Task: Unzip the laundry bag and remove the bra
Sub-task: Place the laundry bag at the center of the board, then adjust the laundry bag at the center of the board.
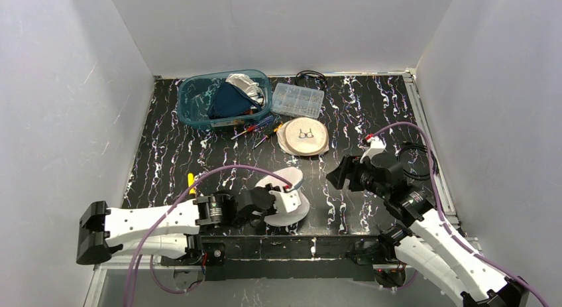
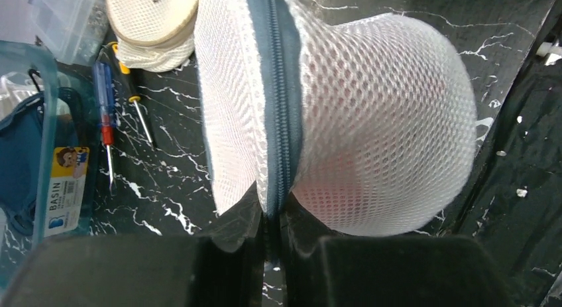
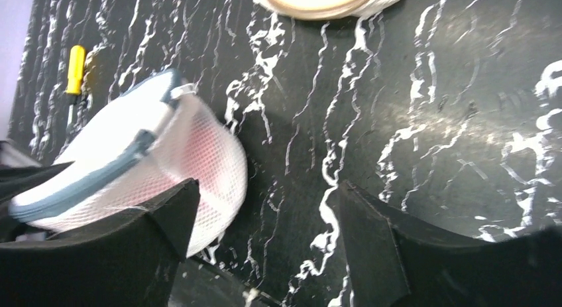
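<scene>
Laundry bag, domed white mesh (image 2: 371, 121): near front edge of black marbled table (image 1: 371, 88), grey-blue zip (image 2: 278, 88) shut, pinkish bra (image 3: 202, 158) possibly inside. Left gripper (image 2: 272, 254) pinched on zip seam, anchoring it. Right gripper (image 3: 265, 221) spread apart beside bag, free to work zip.

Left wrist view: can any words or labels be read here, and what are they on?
"BASIN": on the yellow and blue sticker stuck to the teal tub.
Finer print on that same sticker: too small to read.
Mesh bag: no writing visible on it.
</scene>
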You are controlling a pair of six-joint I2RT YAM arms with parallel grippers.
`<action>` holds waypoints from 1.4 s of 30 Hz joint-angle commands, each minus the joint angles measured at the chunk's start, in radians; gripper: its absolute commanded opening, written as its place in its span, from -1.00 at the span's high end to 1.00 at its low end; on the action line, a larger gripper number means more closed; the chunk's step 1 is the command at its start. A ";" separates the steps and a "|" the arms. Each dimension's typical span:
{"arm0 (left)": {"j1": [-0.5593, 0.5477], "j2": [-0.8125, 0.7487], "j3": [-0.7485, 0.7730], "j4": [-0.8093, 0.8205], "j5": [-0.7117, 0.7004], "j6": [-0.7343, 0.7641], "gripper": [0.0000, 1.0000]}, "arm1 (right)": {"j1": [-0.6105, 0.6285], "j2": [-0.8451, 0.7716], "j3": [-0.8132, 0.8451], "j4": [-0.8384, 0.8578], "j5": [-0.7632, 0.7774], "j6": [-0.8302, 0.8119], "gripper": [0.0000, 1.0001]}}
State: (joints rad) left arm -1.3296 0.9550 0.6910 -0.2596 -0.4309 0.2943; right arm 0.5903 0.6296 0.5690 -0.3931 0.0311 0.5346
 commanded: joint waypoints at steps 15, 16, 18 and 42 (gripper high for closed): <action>-0.008 -0.170 0.158 -0.200 0.013 -0.363 -0.97 | 0.001 0.132 0.044 0.162 -0.322 0.151 -0.82; -0.008 -0.179 0.163 -0.230 0.022 -0.417 -0.97 | 0.000 0.149 0.041 0.169 -0.326 0.160 -0.81; -0.008 -0.194 0.170 -0.269 0.027 -0.541 -0.97 | 0.001 0.172 0.024 0.186 -0.322 0.180 -0.79; -0.008 -0.307 -0.295 0.240 -0.100 -1.666 -0.95 | 0.143 0.258 -0.227 0.601 -0.182 0.609 0.02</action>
State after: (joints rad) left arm -1.3331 0.6163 0.3954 -0.1162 -0.4534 -1.2663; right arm 0.6758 0.9215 0.3756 0.1238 -0.2276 1.0233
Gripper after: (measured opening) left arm 0.981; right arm 0.517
